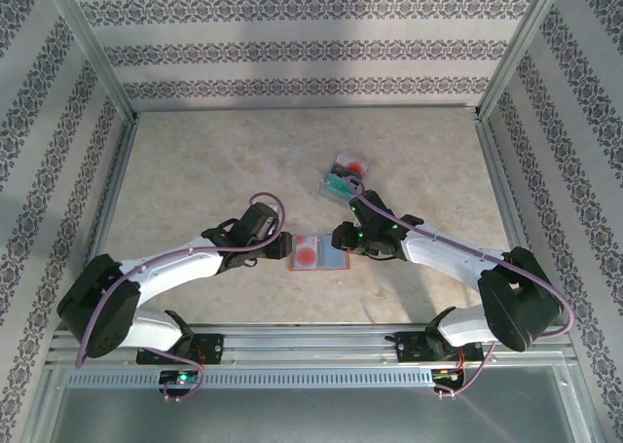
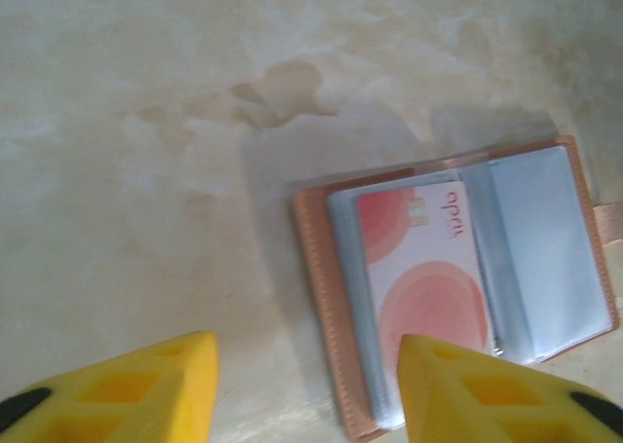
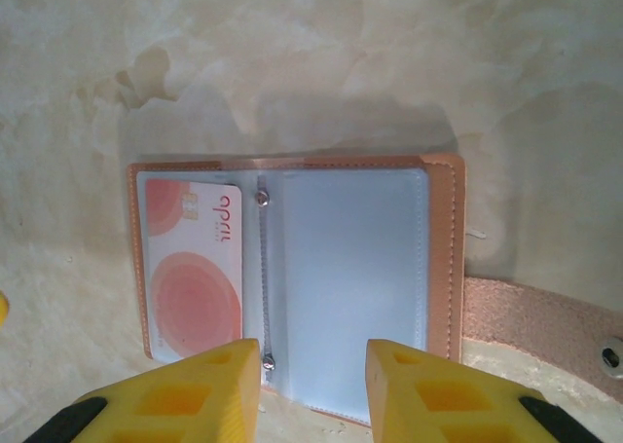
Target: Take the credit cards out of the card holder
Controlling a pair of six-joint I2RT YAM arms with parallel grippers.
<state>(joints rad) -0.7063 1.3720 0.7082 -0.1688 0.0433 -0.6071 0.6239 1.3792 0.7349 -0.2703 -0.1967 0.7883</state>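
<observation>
Teal, red cards (image 1: 343, 174) lie beyond open wallet (image 1: 319, 255)

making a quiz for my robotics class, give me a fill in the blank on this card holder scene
1. The card holder lies ____ on the table.
2. The card in its pocket is printed with pink-red ____.
3. The fingers in both wrist views are coloured ____.
4. In the top view, the loose cards lie ____ from the arm bases than the card holder.
Missing words: open; circles; yellow; farther.
</observation>
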